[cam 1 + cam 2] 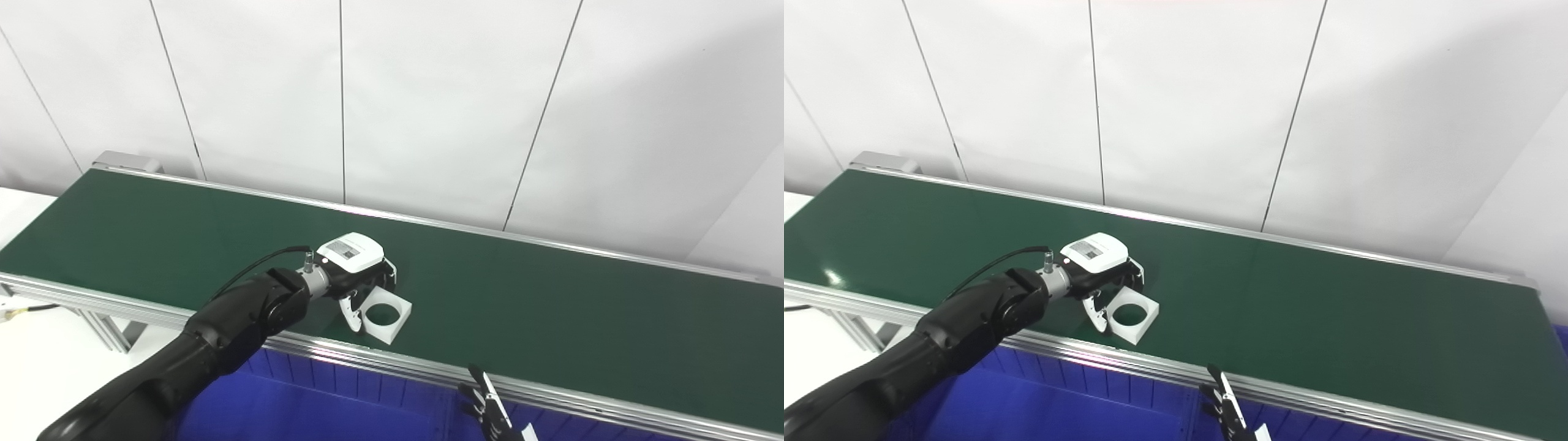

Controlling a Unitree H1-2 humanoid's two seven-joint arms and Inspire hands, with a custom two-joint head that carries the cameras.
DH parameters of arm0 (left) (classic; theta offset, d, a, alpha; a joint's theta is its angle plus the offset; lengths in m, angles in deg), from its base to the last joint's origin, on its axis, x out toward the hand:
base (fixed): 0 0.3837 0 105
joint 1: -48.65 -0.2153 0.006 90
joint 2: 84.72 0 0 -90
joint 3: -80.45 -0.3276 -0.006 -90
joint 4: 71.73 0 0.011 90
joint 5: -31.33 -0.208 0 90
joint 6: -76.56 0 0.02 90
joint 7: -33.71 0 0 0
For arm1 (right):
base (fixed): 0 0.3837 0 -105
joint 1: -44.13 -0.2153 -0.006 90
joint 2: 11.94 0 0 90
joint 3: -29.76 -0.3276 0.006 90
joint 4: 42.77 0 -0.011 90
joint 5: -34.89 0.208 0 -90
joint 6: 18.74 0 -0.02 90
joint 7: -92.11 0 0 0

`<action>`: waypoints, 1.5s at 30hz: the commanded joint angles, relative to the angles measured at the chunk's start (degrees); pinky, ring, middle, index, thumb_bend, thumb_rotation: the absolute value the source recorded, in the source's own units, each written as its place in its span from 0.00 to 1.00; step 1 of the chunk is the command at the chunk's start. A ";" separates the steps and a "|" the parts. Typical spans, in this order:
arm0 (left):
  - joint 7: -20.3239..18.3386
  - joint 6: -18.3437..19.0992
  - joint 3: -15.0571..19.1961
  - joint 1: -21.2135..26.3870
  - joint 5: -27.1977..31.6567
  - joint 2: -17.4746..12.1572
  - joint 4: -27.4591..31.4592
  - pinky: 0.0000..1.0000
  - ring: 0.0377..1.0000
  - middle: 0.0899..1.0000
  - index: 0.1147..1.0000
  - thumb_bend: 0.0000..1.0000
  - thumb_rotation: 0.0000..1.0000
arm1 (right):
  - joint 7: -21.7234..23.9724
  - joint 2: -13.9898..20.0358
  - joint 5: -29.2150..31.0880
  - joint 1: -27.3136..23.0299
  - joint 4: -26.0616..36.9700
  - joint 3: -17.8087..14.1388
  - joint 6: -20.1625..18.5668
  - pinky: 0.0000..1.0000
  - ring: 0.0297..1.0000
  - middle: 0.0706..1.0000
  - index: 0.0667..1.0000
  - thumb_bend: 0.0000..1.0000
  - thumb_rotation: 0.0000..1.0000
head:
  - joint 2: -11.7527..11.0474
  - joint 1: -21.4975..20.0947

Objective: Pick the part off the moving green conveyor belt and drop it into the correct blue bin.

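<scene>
Left hand (358, 278) straddles the white part (386, 313), fingers spread, near the belt (551, 306) front edge.

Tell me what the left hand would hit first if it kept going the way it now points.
The white square part with the round hole. The left hand points right and down over the green belt, its fingers spread about the part's left edge. Contact looks close or already made; depth is unclear.

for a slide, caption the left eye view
Left hand reaching onto square white part on green conveyor belt.
</scene>
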 commanded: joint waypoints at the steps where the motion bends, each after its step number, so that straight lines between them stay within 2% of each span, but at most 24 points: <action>1: 0.09 0.00 -0.08 2.27 -1.10 -1.29 0.20 0.26 0.30 0.36 0.47 0.52 0.00 | -0.04 -0.29 -0.11 -0.79 1.34 -0.01 3.00 0.85 0.93 1.00 0.98 0.83 0.89 | -0.02 -0.08; 4: -0.44 0.61 0.18 2.42 -1.08 -0.95 0.66 0.23 0.27 0.35 0.46 0.52 0.00 | -0.12 -0.42 -0.04 -0.91 1.15 -0.01 3.00 0.85 0.93 1.00 0.99 0.84 0.89 | -0.18 -0.09; 6: -0.63 0.85 0.26 2.45 -1.21 -0.93 1.03 0.21 0.24 0.41 0.43 0.52 0.00 | -0.14 -0.50 0.03 -0.92 1.08 -0.06 3.00 0.84 0.93 1.00 0.98 0.84 0.89 | -0.20 -0.11; 8: -0.82 1.01 0.32 2.45 -1.39 -1.06 1.63 0.20 0.24 0.42 0.42 0.52 0.00 | -0.03 -0.58 0.16 -0.90 1.09 -0.16 3.00 0.84 0.92 0.99 0.98 0.85 0.88 | -0.18 -0.07; 9: -0.87 1.04 0.36 2.44 -1.43 -1.11 1.80 0.20 0.24 0.37 0.44 0.52 0.00 | 0.02 -0.61 0.22 -0.91 1.09 -0.20 3.00 0.83 0.92 0.99 0.98 0.85 0.88 | -0.18 -0.07; 10: -0.65 0.77 0.35 2.44 -1.56 -1.33 1.97 0.20 0.24 0.36 0.44 0.52 0.00 | 0.07 -0.59 0.31 -0.95 1.07 -0.19 3.00 0.83 0.92 0.99 0.98 0.85 0.88 | -0.18 -0.07; 12: -0.29 0.46 0.33 2.43 -1.94 -1.65 2.26 0.24 0.29 0.36 0.45 0.52 0.00 | 0.06 -0.50 0.37 -1.02 1.01 -0.15 3.00 0.83 0.92 0.99 0.98 0.85 0.88 | -0.20 0.16; 15: 0.10 -0.07 0.66 2.34 -2.20 -2.08 3.15 0.25 0.29 0.36 0.45 0.52 0.00 | 0.16 -0.37 0.59 -1.02 0.94 -0.17 3.00 0.83 0.92 0.99 0.98 0.85 0.87 | -0.15 0.46; 22: -2.80 0.73 4.16 0.90 0.29 -3.21 11.43 0.28 0.33 0.37 0.45 0.52 0.00 | 0.92 0.05 1.14 -0.83 1.41 -0.62 2.99 0.83 0.91 0.99 0.97 0.85 0.87 | 0.92 1.65; 26: -6.14 1.94 6.78 -0.68 2.03 -4.37 18.93 0.33 0.38 0.41 0.45 0.52 0.00 | 1.46 0.39 0.92 -0.60 2.04 -1.17 2.99 0.83 0.90 0.98 0.97 0.85 0.88 | 1.60 2.66; 32: -10.03 3.55 11.16 -3.84 5.62 -5.60 28.63 0.34 0.40 0.43 0.43 0.52 0.00 | 2.86 0.87 1.86 -0.31 2.72 -2.09 2.99 0.83 0.90 0.98 0.97 0.83 0.87 | 3.17 4.19; 37: -11.45 3.97 14.81 -7.82 7.41 -6.47 36.54 0.33 0.39 0.42 0.44 0.52 0.00 | 4.33 1.27 2.73 0.06 4.24 -3.53 2.97 0.82 0.89 0.97 0.96 0.83 0.85 | 6.64 6.23; 38: -12.14 4.43 15.44 -8.50 7.64 -6.56 38.24 0.34 0.40 0.42 0.44 0.52 0.00 | 4.78 1.38 3.01 0.16 4.81 -3.92 2.98 0.83 0.89 0.97 0.96 0.83 0.85 | 8.27 7.16; 40: -13.30 5.25 16.31 -9.67 7.96 -6.73 40.73 0.34 0.40 0.42 0.44 0.52 0.00 | 5.37 1.46 3.21 0.20 5.35 -4.50 2.99 0.83 0.88 0.97 0.96 0.84 0.86 | 8.27 7.16; 41: -14.24 5.99 16.92 -10.58 8.35 -6.93 42.60 0.34 0.40 0.42 0.44 0.52 0.00 | 5.82 1.54 3.45 0.21 5.88 -4.95 2.98 0.83 0.88 0.97 0.96 0.84 0.86 | 10.30 8.21; 42: -14.94 6.47 17.40 -11.22 8.58 -7.02 43.86 0.34 0.40 0.42 0.44 0.52 0.00 | 6.20 1.54 3.60 0.24 6.21 -5.33 2.97 0.82 0.88 0.96 0.96 0.85 0.86 | 10.30 8.21; 43: -15.92 7.01 18.00 -12.19 8.95 -7.29 45.67 0.34 0.40 0.42 0.44 0.52 0.00 | 6.63 1.58 3.75 0.24 6.85 -5.81 2.92 0.82 0.88 0.96 0.96 0.85 0.86 | 11.86 8.94; 44: -16.64 7.36 18.44 -12.84 9.18 -7.44 46.89 0.35 0.40 0.42 0.43 0.52 0.00 | 7.01 1.56 3.84 0.26 7.28 -6.20 2.87 0.80 0.87 0.95 0.96 0.85 0.86 | 11.86 8.94; 45: -17.54 7.95 18.85 -13.65 9.35 -7.76 48.44 0.35 0.41 0.42 0.43 0.52 0.00 | 7.38 1.57 3.89 0.22 7.86 -6.61 2.89 0.80 0.87 0.95 0.97 0.85 0.86 | 13.35 9.77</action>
